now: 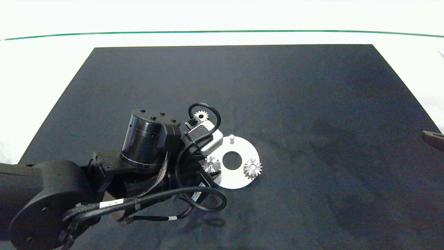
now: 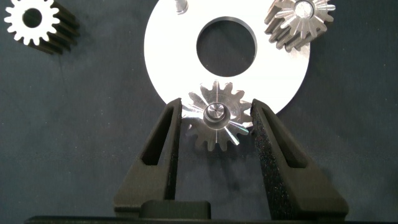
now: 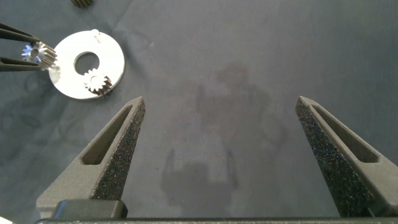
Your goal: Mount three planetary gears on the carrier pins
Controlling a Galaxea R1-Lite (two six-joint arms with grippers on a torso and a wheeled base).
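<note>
Seating gear 2 (image 2: 216, 121) on its disc (image 2: 168, 56) pin — held squarely by left gripper (image 2: 216, 134); release advised only once flush. Right gripper (image 3: 221, 152) parked open, well apart.

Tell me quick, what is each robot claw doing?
Left gripper: shut on a small silvery metal gear sitting on a pin of the flat white round disc.
Right gripper: open, holding nothing.

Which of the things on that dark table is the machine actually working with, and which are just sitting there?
Part of the job:
- white disc with one bare pin
- gear between the left gripper fingers, over a pin
- gear already on a pin
- spare gear lying on the mat

Just there:
- black mat
- right gripper, open, away from the disc
</note>
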